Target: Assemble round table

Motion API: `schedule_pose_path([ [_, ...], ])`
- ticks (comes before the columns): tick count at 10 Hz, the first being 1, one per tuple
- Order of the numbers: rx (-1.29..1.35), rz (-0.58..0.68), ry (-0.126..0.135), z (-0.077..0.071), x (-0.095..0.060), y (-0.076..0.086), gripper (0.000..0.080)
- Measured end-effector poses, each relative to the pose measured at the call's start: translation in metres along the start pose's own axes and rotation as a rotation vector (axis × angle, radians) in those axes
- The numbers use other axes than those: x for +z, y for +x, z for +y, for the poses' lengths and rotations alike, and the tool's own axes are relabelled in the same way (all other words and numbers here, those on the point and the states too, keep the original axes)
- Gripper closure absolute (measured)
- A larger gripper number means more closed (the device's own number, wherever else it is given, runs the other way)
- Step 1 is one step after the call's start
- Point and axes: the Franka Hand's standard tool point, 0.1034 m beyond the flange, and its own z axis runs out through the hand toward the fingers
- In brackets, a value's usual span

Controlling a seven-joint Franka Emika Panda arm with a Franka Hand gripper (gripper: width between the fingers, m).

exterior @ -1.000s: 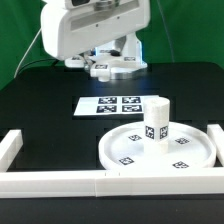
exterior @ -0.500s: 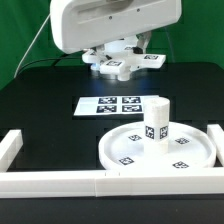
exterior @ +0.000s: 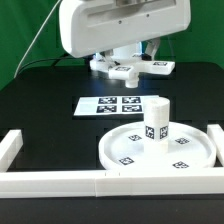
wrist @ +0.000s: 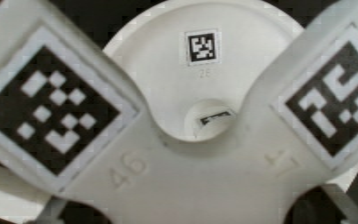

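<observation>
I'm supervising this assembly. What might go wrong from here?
The held base sits high, away from the leg, and it may slip or twist in transit. The leg stands upright on the disc, so a base lowered off-centre could jam on it or knock it askew.

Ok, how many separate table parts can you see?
3. The round disc lies nearest the camera, the leg stands upright at its middle, and the cross-shaped base is held up in the gripper.
</observation>
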Motion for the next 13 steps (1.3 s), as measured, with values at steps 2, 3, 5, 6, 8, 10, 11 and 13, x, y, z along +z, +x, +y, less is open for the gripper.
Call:
schedule_pose_path([
  [2, 0.043, -0.004, 0.005, -0.018, 0.002, 0.011, 0.0348],
  [3, 0.057, -0.006, 0.007, -0.023, 0.005, 0.012, 0.0348],
  [5, 0.062, -0.024, 0.013, -0.024, 0.016, 0.008, 0.0348],
  [6, 0.069, -0.032, 0.014, -0.025, 0.021, 0.008, 0.0348],
  [8, 0.073, -0.039, 0.015, -0.027, 0.026, 0.009, 0.0348],
  [10, 0.084, -0.038, 0.013, -0.03, 0.027, 0.012, 0.0348],
  [11, 0.083, -0.043, 0.014, -0.03, 0.03, 0.012, 0.0348],
  [13, 0.084, -0.051, 0.014, -0.029, 0.037, 0.011, 0.0348],
])
